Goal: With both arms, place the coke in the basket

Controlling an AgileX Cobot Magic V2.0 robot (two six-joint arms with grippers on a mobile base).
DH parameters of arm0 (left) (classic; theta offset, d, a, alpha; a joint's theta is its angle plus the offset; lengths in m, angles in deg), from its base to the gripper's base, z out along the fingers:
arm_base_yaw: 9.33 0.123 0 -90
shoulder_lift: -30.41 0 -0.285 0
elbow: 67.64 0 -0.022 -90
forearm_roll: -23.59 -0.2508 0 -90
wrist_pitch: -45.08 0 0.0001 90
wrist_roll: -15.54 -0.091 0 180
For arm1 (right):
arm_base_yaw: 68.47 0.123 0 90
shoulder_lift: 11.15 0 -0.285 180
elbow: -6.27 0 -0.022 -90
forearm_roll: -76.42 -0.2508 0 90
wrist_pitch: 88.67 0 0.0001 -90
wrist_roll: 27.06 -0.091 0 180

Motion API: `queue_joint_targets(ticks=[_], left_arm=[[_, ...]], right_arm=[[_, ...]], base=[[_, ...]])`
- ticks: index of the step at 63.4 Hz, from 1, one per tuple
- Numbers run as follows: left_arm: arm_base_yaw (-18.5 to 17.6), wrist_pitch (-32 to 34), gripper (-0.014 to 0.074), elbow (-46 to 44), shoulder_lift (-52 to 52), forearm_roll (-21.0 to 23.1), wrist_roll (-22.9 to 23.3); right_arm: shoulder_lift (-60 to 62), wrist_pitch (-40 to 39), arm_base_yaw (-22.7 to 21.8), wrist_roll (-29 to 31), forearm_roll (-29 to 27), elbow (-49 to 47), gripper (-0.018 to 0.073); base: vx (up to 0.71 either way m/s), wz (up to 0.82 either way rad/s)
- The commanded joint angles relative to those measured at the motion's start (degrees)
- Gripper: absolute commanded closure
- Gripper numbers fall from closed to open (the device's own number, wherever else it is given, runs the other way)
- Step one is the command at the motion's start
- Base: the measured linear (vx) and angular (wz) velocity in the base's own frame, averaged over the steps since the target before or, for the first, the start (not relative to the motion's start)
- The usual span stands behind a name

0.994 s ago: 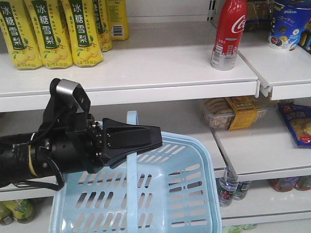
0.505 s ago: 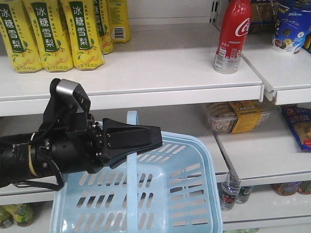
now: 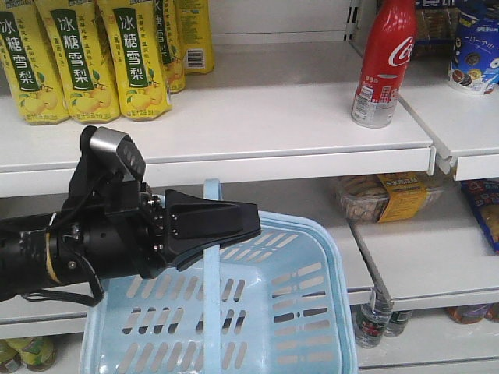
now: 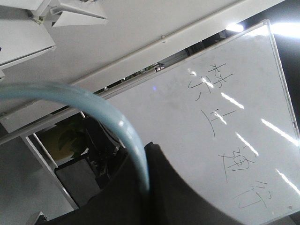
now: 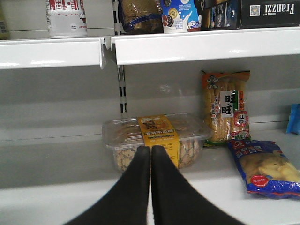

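Note:
The coke (image 3: 384, 62), a tall slim red can with white script, stands upright on the upper shelf at the right. Its silvery lower band (image 5: 67, 18) shows at the top left of the right wrist view. The light blue basket (image 3: 327, 257) hangs low in the middle by its strap handle (image 3: 210, 280). My left gripper (image 3: 253, 226) is shut on that handle (image 4: 93, 101), which runs between the black fingers (image 4: 187, 197). My right gripper (image 5: 151, 148) is shut with nothing in it, below the coke's shelf and pointing at a snack box. It does not show in the front view.
Yellow pear-drink bottles (image 3: 78, 62) line the upper shelf at the left. On the shelf below lie a clear snack box (image 5: 154, 136), a cracker bag (image 5: 225, 112) and a blue snack bag (image 5: 265, 168). A shelf bracket (image 3: 440, 160) sits right of the coke. Small bottles (image 3: 370, 315) stand below.
In the front view the shelves, the coke and the yellow bottles have drifted right and slightly down. The left gripper and the basket keep the same place in the frame.

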Motion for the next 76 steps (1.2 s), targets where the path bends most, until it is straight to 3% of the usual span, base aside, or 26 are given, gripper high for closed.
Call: queue_joint_targets(ticks=[1, 76], left_arm=[[-0.27, 12.49, 0.0604, -1.71, -1.77, 4.4, -0.03], [-0.27, 12.49, 0.0604, -1.71, -1.77, 4.4, -0.03]], right_arm=[[0.83, -3.97, -0.4, 0.33, 0.32, 0.86, 0.0564], [0.83, -3.92, -0.4, 0.33, 0.32, 0.86, 0.0564]], base=[[0.04, 0.01], [0.01, 0.01]])
